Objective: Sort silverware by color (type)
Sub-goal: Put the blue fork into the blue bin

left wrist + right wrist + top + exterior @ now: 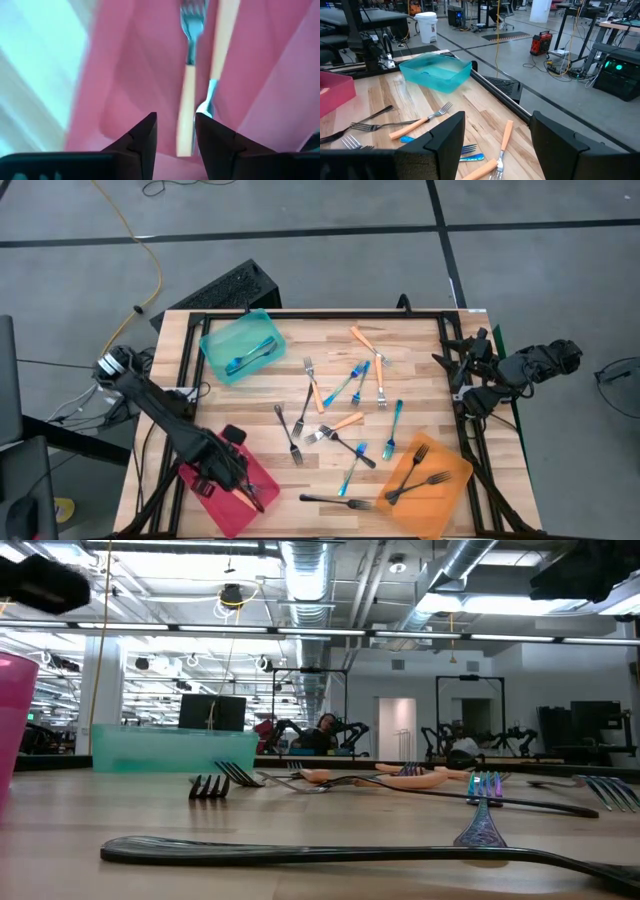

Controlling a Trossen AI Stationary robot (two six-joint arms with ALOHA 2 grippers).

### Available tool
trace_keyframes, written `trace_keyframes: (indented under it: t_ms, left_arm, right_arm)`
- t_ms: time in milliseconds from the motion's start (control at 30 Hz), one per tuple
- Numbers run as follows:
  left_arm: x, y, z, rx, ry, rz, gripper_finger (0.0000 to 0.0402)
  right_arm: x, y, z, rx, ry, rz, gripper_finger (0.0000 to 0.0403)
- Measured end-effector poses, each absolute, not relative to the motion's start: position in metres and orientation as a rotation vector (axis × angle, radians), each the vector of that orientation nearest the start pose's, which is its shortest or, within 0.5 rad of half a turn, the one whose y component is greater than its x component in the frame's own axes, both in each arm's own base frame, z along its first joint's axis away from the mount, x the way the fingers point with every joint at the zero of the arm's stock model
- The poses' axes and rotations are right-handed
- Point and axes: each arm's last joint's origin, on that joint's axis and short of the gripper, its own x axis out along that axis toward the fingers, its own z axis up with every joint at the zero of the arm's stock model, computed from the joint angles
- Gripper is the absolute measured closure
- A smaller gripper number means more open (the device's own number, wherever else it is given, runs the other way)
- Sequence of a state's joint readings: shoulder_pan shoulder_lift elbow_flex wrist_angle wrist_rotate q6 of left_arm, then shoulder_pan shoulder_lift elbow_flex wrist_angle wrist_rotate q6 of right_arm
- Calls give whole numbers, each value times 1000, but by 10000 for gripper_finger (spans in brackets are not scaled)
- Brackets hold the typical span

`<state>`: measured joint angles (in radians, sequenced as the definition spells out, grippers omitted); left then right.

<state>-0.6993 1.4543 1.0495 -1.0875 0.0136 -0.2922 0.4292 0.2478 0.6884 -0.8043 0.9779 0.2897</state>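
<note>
My left gripper (245, 492) hangs over the red tray (268, 480) at the near-left corner of the table (420, 340). From my left wrist, the fingers (145, 135) stand a narrow way apart with nothing between them, and two orange forks (189, 100) lie flat in the tray just past the tips. I judge the step in hand to be the drop-off into red. To finish it well I should lift straight up, so the fingers do not drag a handle over the rim, then go for an orange fork (345, 422) in the middle pile.

My right gripper (462, 372) waits at the table's right edge, jaws wide and empty.

The rest of the silverware: blue forks (252, 356) sit in the teal tray (215, 340) at far left, black forks (418, 470) in the orange tray (455, 480) at near right, and mixed forks are scattered across the middle. One black fork (335, 501) lies near the front edge.

I can read no brand, label or writing anywhere.
</note>
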Motion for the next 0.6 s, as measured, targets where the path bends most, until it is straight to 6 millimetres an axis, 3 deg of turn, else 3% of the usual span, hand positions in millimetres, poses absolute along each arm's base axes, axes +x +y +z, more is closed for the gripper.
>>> trace_keyframes:
  t_ms: [333, 600]
  left_arm:
    - [199, -109, 265, 179, 1204, -50, 285]
    - [227, -74, 270, 38, 1023, 274, 285]
  right_arm:
    - [45, -6, 297, 42, 199, -576, 161]
    - [45, -6, 297, 42, 199, -576, 161]
